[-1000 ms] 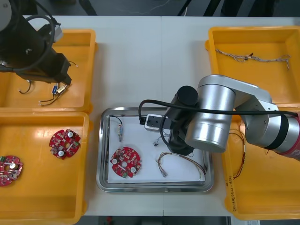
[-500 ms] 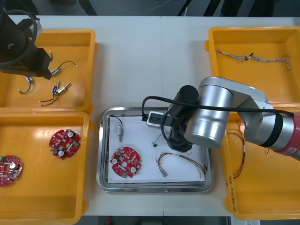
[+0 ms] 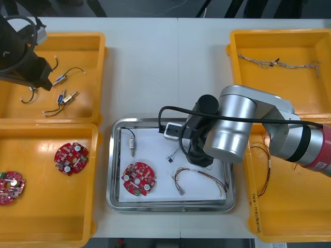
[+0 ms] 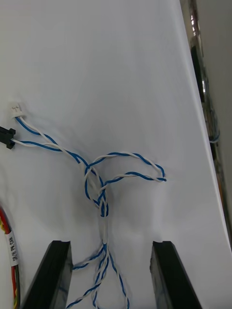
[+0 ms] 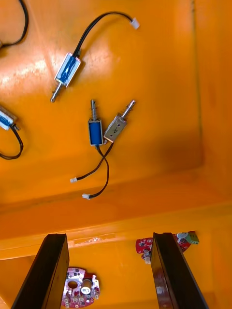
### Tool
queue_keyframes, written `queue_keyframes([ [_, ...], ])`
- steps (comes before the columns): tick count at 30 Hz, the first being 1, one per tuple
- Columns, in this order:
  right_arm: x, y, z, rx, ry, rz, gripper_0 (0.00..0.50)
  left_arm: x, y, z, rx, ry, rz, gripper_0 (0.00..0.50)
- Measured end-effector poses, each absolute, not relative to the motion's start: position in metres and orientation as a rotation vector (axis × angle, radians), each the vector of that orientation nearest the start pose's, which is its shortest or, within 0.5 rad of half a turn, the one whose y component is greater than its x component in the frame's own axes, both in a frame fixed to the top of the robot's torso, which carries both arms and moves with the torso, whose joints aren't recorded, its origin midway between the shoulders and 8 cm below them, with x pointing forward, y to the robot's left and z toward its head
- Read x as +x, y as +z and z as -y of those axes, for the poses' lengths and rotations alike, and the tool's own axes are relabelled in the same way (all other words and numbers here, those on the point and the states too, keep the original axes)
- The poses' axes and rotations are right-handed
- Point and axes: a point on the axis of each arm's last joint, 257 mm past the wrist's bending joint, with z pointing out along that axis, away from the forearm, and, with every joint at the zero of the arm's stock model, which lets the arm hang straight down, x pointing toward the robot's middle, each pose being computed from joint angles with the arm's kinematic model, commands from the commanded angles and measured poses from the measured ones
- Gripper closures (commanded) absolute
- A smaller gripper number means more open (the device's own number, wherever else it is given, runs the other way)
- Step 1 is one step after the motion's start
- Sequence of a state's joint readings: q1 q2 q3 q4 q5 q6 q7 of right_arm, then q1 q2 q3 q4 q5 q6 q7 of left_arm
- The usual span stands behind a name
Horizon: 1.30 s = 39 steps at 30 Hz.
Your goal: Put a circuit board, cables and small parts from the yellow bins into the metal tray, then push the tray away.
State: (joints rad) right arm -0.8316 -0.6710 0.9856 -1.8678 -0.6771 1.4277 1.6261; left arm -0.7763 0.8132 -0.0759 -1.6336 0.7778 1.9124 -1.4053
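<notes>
One twisted blue-white cable (image 4: 103, 207), seemingly knotted, lies between wide-open right end effector (image 4: 111, 247) fingers (image 4: 52, 277).

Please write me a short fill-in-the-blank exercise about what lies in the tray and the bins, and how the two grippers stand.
1. The metal tray holds ___ round red circuit board.
2. The twisted cable between the fingers of the right gripper is blue and ___.
3. The left gripper, above the far left yellow bin, has its fingers ___ (open or shut).
4. The near left yellow bin holds ___ circuit boards.
Missing words: one; white; open; two.
</notes>
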Motion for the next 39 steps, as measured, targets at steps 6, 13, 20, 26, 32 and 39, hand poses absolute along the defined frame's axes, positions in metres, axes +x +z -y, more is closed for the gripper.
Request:
queue_keyframes([
  [6, 0.433, -0.280, 0.083, -1.637, -0.270, -2.174, 0.000, 0.491, -0.133, -0.354, 0.128, 0.094, -2.821, 0.000],
  [13, 0.429, -0.273, 0.095, -1.643, -0.317, -2.229, 0.000, 0.502, -0.143, -0.358, 0.248, 0.081, -2.804, 0.000],
  [20, 0.427, -0.229, 0.100, -1.591, -0.306, -2.332, 0.000, 0.510, -0.147, -0.358, 0.269, 0.081, -2.782, 0.000],
  [26, 0.422, -0.188, 0.107, -1.491, -0.208, -2.434, 0.000, 0.516, -0.157, -0.362, 0.243, 0.075, -2.784, 0.000],
  [32, 0.434, -0.140, 0.109, -1.360, -0.102, -2.405, 0.000, 0.522, -0.166, -0.360, 0.263, 0.105, -2.798, 0.000],
  [39, 0.447, -0.094, 0.118, -1.168, -0.057, -2.354, 0.000, 0.523, -0.177, -0.356, 0.293, 0.127, -2.808, 0.000],
])
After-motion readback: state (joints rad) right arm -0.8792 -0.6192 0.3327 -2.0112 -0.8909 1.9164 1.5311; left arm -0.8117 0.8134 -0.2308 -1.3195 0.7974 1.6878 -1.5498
